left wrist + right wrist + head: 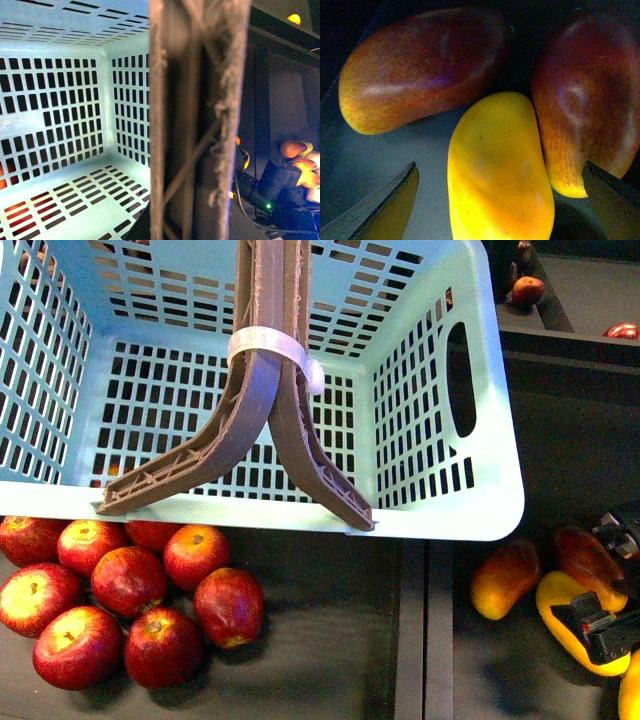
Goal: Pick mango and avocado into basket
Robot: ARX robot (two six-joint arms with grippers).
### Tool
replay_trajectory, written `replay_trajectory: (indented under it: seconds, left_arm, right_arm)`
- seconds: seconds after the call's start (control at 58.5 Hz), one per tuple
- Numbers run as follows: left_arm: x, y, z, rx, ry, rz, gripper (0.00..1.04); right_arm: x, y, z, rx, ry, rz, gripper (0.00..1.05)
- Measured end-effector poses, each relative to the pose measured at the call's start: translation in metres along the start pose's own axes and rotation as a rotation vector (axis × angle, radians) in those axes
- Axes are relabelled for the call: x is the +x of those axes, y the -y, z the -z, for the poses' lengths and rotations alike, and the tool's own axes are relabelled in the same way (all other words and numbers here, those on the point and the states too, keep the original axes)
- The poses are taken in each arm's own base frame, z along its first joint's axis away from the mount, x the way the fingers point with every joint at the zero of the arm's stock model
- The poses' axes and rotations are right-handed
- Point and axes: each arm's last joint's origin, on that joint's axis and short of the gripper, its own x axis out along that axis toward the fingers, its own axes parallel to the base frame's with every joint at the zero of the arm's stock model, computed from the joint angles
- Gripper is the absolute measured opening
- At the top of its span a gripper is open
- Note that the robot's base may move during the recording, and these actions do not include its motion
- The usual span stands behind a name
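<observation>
The smooth, bright yellow oval mango (556, 602) lies on the dark surface (400, 640) at about 4 o'clock from the pale teal slotted plastic basket (300, 515) in the front view. The right jaws are directly over it. In the right wrist view they are spread wide, one dark tip on each side of the fruit, and hold nothing.

The mango's long axis runs from about 10 o'clock to 4 o'clock in the front view, crosswise to the line between the two tips. A closing move would therefore meet its narrow width, which I judge to be the better way to take it. The right arm is plainly the nearer one.

Room is uneven. On one side the tip has bare dark surface beside it. On the other side a dark red-orange elongated mango (580, 110) lies against the yellow fruit, so that tip has little clearance and may nudge it. A second red-orange mango (420, 70) lies across the yellow one's far end, just apart from it.

The basket looks empty inside. Its brown-grey handles (270, 410) are drawn up together under a white tie (272, 343). The left jaws' dark tips show at the bottom of the left wrist view, one on each side of the handles. No avocado is visible. A heap of red apples (130, 585) lies at 7 o'clock of the basket, well clear of the mango.
</observation>
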Motion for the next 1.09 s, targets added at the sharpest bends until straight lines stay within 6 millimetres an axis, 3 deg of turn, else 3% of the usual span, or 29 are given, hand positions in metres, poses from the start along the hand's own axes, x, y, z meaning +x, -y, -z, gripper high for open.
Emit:
replay_trajectory:
  seconds: [0.256, 0.683, 0.905, 1.093]
  left_arm:
    - [0.0, 0.0, 0.0, 0.001, 0.0, 0.0, 0.06]
    - [0.0, 0.0, 0.0, 0.0, 0.0, 0.0, 0.06]
    - [0.0, 0.0, 0.0, 0.0, 0.0, 0.0, 0.06]
    - [0.0, 0.0, 0.0, 0.0, 0.0, 0.0, 0.06]
  right_arm:
    - [0.019, 0.003, 0.011, 0.009, -0.038, 0.002, 0.97]
    - [0.027, 0.002, 0.021, 0.017, -0.046, 0.009, 0.97]
    - [0.028, 0.002, 0.022, 0.027, -0.045, 0.01, 0.7]
    - [0.023, 0.003, 0.021, 0.053, -0.031, 0.006, 0.66]
